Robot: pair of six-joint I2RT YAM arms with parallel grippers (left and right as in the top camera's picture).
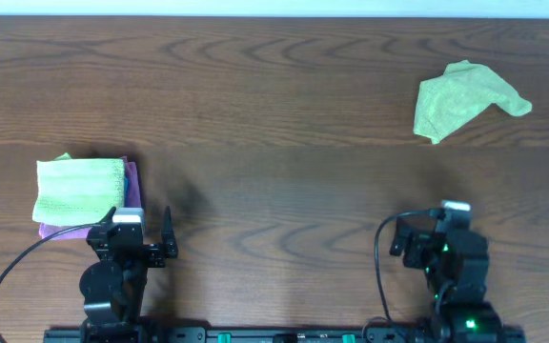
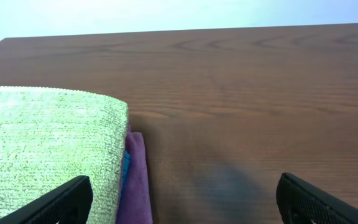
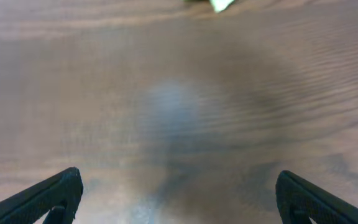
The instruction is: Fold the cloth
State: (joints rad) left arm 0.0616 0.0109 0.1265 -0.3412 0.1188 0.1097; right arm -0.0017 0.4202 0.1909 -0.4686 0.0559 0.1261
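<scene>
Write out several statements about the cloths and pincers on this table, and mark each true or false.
1. The folded lime-green terry towel lies on top of a purple cloth. True.
2. The crumpled yellow-green cloth lies beside the left pincer. False: it lies at the far right of the wooden table, away from both arms.
3. Both pincers are open and hold nothing. True.
4. The right pincer is clamped on the yellow-green cloth. False: it is open over bare wood, with that cloth well beyond it.
</scene>
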